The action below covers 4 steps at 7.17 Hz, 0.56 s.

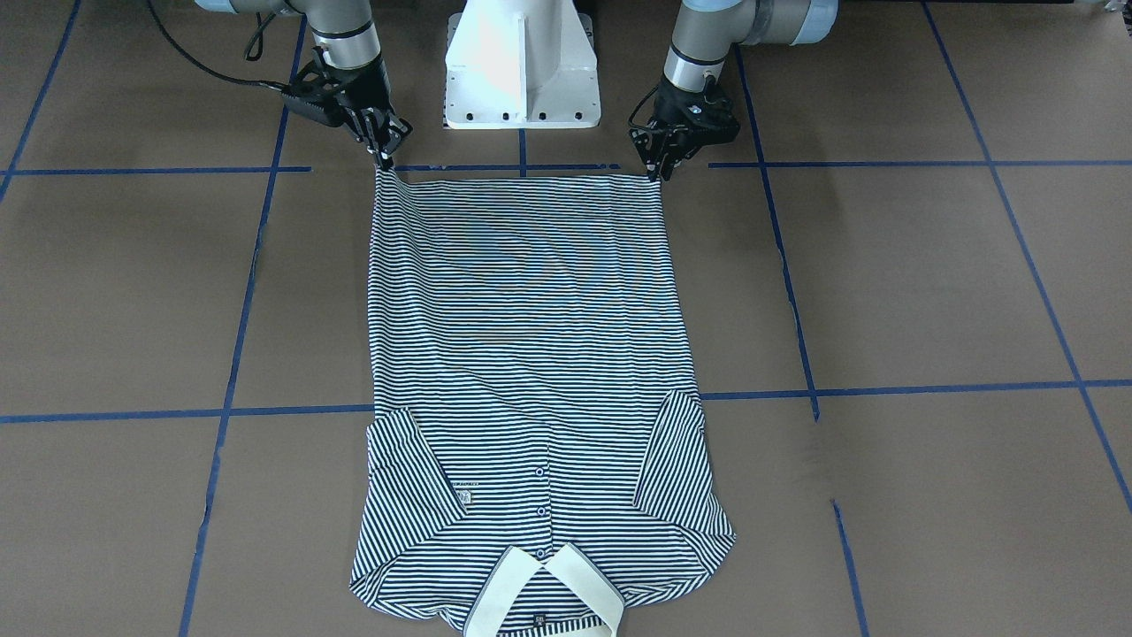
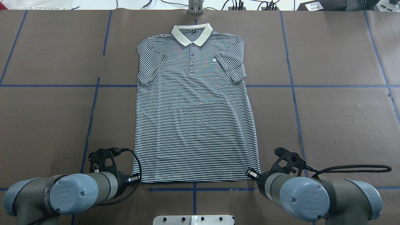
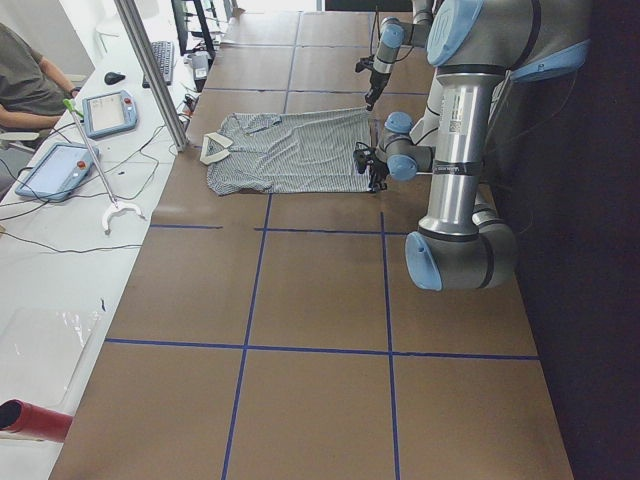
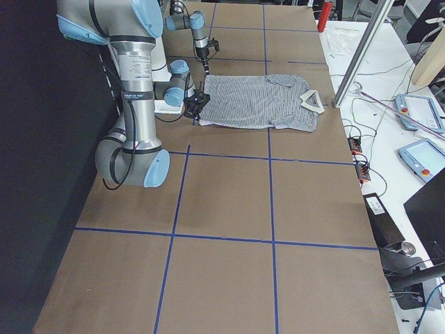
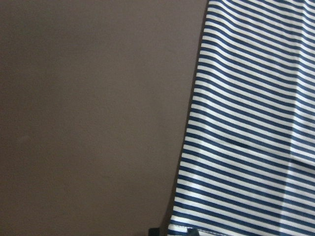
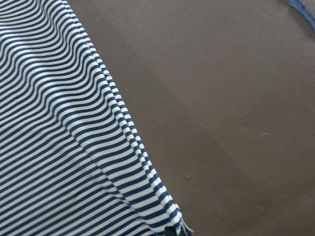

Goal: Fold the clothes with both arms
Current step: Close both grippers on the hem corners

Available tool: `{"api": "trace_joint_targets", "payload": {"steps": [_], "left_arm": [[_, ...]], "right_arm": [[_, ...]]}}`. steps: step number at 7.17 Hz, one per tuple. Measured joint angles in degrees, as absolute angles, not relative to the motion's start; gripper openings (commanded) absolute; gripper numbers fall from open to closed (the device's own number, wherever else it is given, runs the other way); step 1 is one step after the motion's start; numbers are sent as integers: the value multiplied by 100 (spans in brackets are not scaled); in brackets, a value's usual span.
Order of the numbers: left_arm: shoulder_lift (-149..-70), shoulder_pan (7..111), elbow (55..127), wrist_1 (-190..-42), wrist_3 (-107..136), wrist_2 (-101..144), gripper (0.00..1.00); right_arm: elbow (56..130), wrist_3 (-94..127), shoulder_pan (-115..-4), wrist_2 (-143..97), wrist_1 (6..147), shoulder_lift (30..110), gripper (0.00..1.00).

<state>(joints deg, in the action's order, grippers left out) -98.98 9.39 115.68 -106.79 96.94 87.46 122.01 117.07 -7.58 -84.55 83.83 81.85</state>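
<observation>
The shirt (image 1: 531, 354) lies flat mid-frame, collar (image 1: 500, 597) at the bottom, hem (image 1: 522, 182) at the top. The right gripper (image 1: 386, 157) pinches the hem's upper-left corner. The left gripper (image 1: 659, 170), fingers narrow, meets the upper-right corner, though I cannot tell whether it grips.

The polo shirt (image 2: 193, 125) is soft, matt knit cloth, lightly rippled near the hem; its collar (image 2: 192, 32) is plain cream cloth. The counter (image 2: 337, 125) is covered in matt brown paper — faintly grainy — crossed by blue tape lines (image 2: 47, 85). The left arm (image 2: 104, 184) and right arm (image 2: 343, 197) are dull grey metal with smooth blue caps; the left hand (image 1: 659, 168) and right hand (image 1: 385, 157) are matt black.
</observation>
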Motion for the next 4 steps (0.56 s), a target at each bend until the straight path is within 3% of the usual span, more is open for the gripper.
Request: {"api": "trace_joint_targets", "payload": {"steps": [1,3,4], "left_arm": [[-9897,930,11560,-10679,9694,8745,25],[-9897,912,11546,-10679,9694,8751,0],[-9898,909,11547,-10679,9692,8753,0]], "right_arm": [[12200,11707,-756,-8455,8384,8188,0],[12200,11707,-756,-8455,8385,8180,0],[12199,11707,-756,-8455,8385,8174,0]]}}
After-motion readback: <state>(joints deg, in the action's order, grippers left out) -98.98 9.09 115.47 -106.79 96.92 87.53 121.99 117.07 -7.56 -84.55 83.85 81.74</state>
